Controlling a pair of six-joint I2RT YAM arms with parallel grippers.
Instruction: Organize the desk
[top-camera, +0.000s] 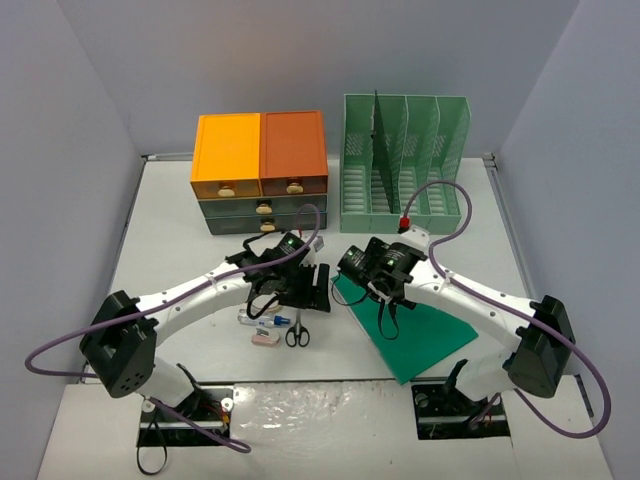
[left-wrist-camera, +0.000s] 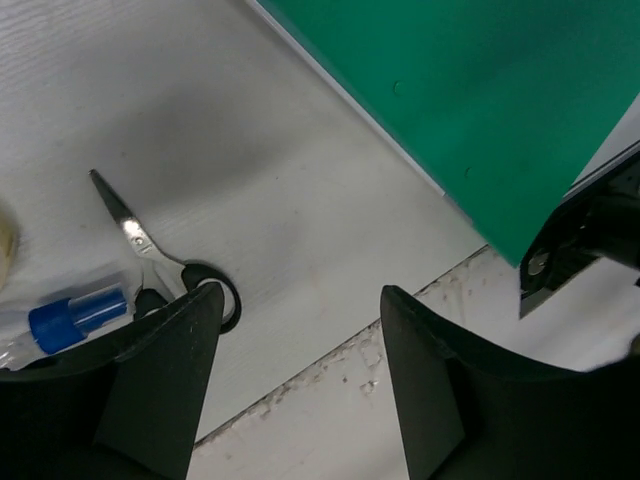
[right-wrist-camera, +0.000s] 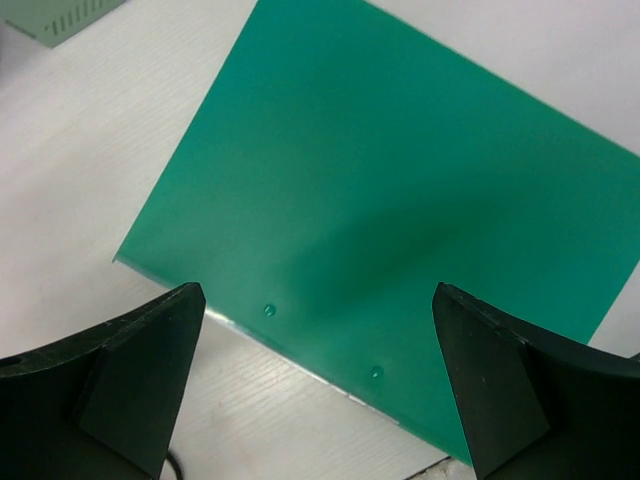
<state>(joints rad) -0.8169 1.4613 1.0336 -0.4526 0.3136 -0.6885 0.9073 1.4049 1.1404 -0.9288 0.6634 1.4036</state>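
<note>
The left gripper (left-wrist-camera: 300, 300) hangs with its jaws partly apart and nothing between them, just above the scissors (left-wrist-camera: 150, 255) and a blue-capped bottle (left-wrist-camera: 75, 315) on the desk (left-wrist-camera: 280, 180). The right gripper (right-wrist-camera: 317, 295) stands wide open and empty over the green folder (right-wrist-camera: 400, 180), which lies flat. The folder seems the step in hand. Next: pinch its near edge and carry it to the file rack (top-camera: 405, 160).

light: bright, even | shadows: soft, on desk (left-wrist-camera: 230, 130) | glare: near edge | focus: wrist foregrounds soft
</note>
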